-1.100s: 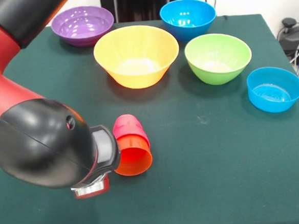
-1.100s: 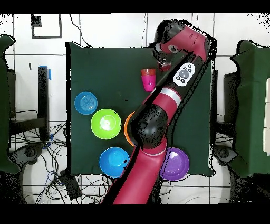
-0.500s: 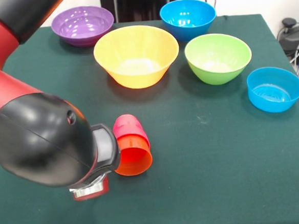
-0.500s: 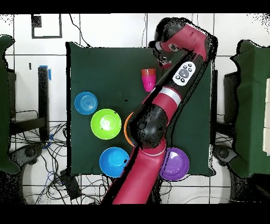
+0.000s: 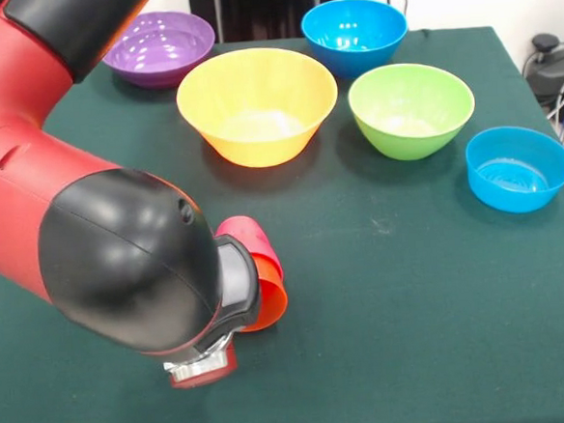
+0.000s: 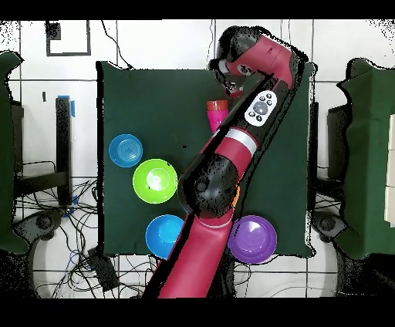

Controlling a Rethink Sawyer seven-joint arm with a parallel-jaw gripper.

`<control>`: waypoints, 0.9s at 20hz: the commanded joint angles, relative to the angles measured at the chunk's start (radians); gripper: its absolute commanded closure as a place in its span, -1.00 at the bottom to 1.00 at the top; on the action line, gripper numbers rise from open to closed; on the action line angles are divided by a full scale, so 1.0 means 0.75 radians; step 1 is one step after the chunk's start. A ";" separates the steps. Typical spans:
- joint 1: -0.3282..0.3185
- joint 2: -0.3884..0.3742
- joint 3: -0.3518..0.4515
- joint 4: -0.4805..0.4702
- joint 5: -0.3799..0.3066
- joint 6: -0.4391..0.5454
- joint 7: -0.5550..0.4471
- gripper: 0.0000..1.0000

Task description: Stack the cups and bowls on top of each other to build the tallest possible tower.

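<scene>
A red-pink cup (image 5: 248, 236) lies on its side on the green cloth with an orange cup (image 5: 275, 299) fitted into its mouth end. In the overhead view the same pair shows as the orange cup (image 6: 217, 105) and the red-pink cup (image 6: 217, 120). My gripper (image 5: 204, 365) hangs under the black wrist, just left of the orange cup, and the wrist covers that cup's left side. Whether the gripper is open or shut does not show. Behind stand an orange-yellow bowl (image 5: 257, 102), a purple bowl (image 5: 159, 44), a blue bowl (image 5: 355, 32), a lime green bowl (image 5: 411, 108) and a smaller blue bowl (image 5: 518, 168).
The red and black arm (image 5: 78, 206) fills the left of the front view and crosses the table (image 6: 146, 92) lengthwise in the overhead view. Cables and a black device (image 5: 553, 67) lie beyond the table's right edge.
The wrist has swung right and nearer the cups, and now covers part of the orange cup. The cups and bowls have not moved.
</scene>
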State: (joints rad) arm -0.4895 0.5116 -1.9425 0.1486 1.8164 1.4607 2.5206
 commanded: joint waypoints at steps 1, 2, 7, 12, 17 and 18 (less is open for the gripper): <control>0.029 0.033 0.090 -0.038 -0.075 -0.115 -0.050 -1.00; 0.026 0.026 0.083 -0.044 -0.073 -0.104 -0.046 -1.00; 0.015 0.021 0.050 -0.062 -0.052 -0.052 -0.023 -1.00; 0.001 0.024 0.019 -0.079 -0.037 0.052 -0.017 -1.00; -0.009 0.022 -0.014 -0.090 -0.006 0.077 0.001 -1.00; -0.010 0.022 -0.012 -0.090 -0.002 0.076 0.005 -1.00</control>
State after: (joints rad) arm -0.4927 0.5118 -1.9277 0.1487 1.8225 1.4559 2.5206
